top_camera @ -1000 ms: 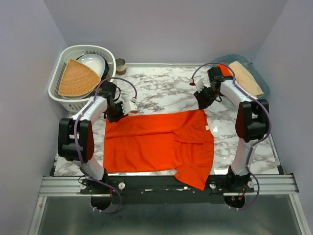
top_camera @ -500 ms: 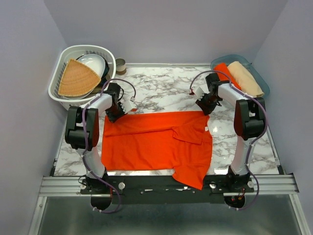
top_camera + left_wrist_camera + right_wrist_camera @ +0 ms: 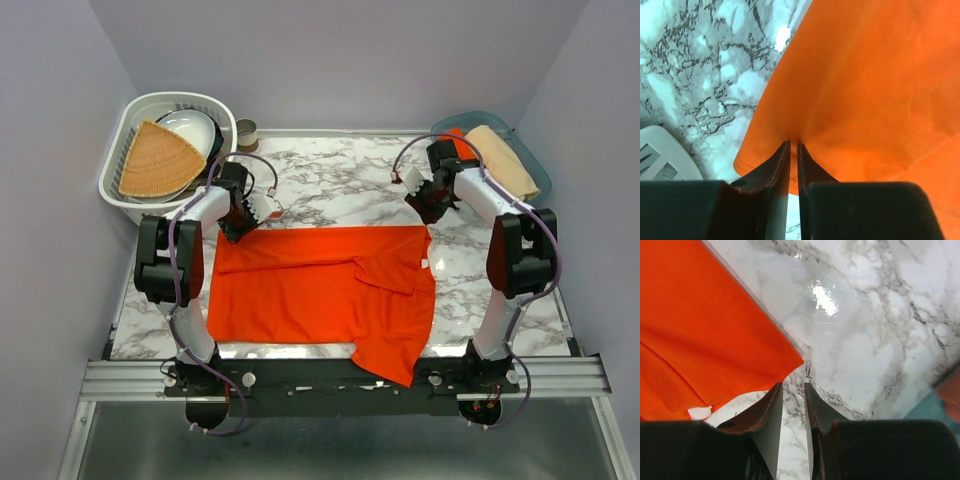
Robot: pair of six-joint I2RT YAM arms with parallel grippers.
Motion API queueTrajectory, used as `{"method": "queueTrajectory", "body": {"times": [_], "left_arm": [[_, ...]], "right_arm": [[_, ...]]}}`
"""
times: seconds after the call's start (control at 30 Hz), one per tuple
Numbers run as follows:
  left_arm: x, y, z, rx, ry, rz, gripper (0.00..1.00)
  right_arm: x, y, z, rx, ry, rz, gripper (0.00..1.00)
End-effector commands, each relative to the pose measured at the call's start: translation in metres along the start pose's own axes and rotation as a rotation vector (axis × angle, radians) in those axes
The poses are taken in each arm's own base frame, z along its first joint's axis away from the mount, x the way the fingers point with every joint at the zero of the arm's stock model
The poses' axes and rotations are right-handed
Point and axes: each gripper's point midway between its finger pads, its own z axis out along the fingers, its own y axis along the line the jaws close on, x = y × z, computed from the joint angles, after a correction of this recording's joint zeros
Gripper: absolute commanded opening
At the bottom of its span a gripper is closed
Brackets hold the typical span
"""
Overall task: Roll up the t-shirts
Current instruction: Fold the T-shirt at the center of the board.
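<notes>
One orange-red t-shirt (image 3: pixel 320 285) lies spread and partly folded on the marble table (image 3: pixel 340 185), with one flap hanging over the near edge. My left gripper (image 3: pixel 236 232) is at the shirt's far left corner. In the left wrist view the jaws (image 3: pixel 794 144) are pinched together on a fold of the orange cloth (image 3: pixel 865 90). My right gripper (image 3: pixel 428 215) is just behind the far right corner. In its wrist view the jaws (image 3: pixel 794 385) stand slightly apart with only marble between them, and the shirt corner (image 3: pixel 790 362) lies flat just ahead. A second orange t-shirt (image 3: pixel 456 137) shows in the blue bin.
A white basket (image 3: pixel 120 150) at the back left holds a tan woven mat (image 3: pixel 158 160) and a bowl (image 3: pixel 190 128). A small round tin (image 3: pixel 246 133) stands beside the basket. The blue bin (image 3: pixel 535 170) at the back right also holds a tan cloth (image 3: pixel 500 155).
The shirt's far edge has been drawn straighter and a little farther back. The right gripper has shifted slightly to the right near the far right corner. The left gripper shifted slightly back.
</notes>
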Motion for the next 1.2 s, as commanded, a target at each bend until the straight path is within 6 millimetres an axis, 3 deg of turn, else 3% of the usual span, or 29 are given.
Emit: {"method": "queueTrajectory", "body": {"times": [0.0, 0.27, 0.47, 0.6, 0.73, 1.03, 1.17], "left_arm": [[-0.009, -0.004, -0.004, 0.014, -0.029, 0.004, 0.21], [-0.002, -0.008, 0.005, 0.029, 0.004, -0.016, 0.11], [-0.008, 0.003, 0.013, 0.029, 0.025, -0.032, 0.09], [-0.009, 0.009, 0.024, 0.034, 0.046, -0.017, 0.09], [-0.019, 0.023, 0.032, 0.014, 0.054, 0.004, 0.09], [-0.079, 0.082, 0.037, -0.106, -0.008, 0.002, 0.09], [-0.109, 0.105, 0.024, -0.172, -0.074, -0.002, 0.12]], "right_arm": [[-0.017, 0.002, -0.018, -0.019, -0.071, -0.004, 0.32], [-0.009, 0.023, 0.009, -0.108, -0.031, -0.088, 0.28], [0.002, 0.009, 0.037, -0.075, 0.049, -0.158, 0.22], [0.011, -0.013, 0.049, 0.001, 0.111, -0.238, 0.19], [0.005, -0.036, 0.055, 0.062, 0.119, -0.258, 0.17], [-0.018, -0.121, 0.06, 0.268, 0.115, -0.245, 0.14], [-0.037, -0.148, 0.055, 0.333, 0.063, -0.227, 0.14]]}}
